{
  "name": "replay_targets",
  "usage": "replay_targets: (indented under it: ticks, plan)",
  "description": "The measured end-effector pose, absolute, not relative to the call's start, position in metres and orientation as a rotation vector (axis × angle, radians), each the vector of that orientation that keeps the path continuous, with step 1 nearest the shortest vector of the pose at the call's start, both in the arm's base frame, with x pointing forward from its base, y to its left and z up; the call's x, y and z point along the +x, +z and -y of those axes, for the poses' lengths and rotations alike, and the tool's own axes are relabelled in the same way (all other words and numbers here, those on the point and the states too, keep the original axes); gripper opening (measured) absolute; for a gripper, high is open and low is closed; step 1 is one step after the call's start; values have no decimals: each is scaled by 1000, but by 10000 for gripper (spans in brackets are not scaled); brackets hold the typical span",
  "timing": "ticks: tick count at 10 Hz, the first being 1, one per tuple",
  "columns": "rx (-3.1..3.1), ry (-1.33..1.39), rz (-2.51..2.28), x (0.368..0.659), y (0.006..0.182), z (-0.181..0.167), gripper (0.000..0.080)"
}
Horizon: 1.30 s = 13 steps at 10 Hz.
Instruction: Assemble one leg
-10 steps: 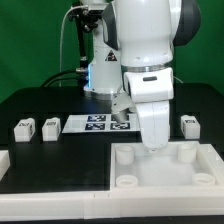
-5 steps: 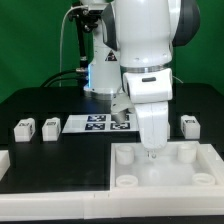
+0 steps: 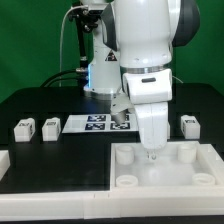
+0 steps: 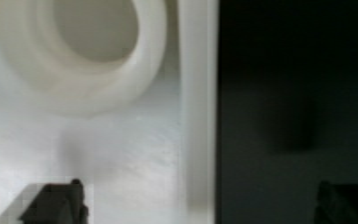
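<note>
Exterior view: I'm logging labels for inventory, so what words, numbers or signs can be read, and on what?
No words, numbers or brand marks are readable.
On the marker board: square black-and-white tags, patterns only, no letters.
On the legs, two at the exterior view's left, one at its right: dark tag patterns, too small to make out.

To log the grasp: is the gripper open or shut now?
Open. In the wrist view the gripper shows two fingertips far apart, with only the white tray part and the black table between them.
</note>
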State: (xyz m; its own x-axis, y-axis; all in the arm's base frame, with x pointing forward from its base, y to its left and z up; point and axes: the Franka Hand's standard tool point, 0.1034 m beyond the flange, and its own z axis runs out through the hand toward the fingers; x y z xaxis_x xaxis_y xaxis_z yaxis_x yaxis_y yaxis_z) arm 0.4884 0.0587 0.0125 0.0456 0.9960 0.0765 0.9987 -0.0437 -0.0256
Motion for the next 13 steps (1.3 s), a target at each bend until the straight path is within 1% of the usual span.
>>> replay_targets:
  ticks: [3,4,6,7,9,10,12,13]
  plan:
    - [-2220,-59,2121,489,13,-58,649]
    - [-2265,-69,2096,490,26,-57,649]
    - [-2400,-78,1977,475,55,-70,649]
    - [-2487,-76,1872,466,65,-84,649]
    - [-2752,-99,1459,457,82,-125,649]
    - [-2783,-123,1392,453,79,-135,649]
    - [-2899,-116,1077,453,78,-134,649]
    - [-2922,-113,1006,453,78,-135,649]
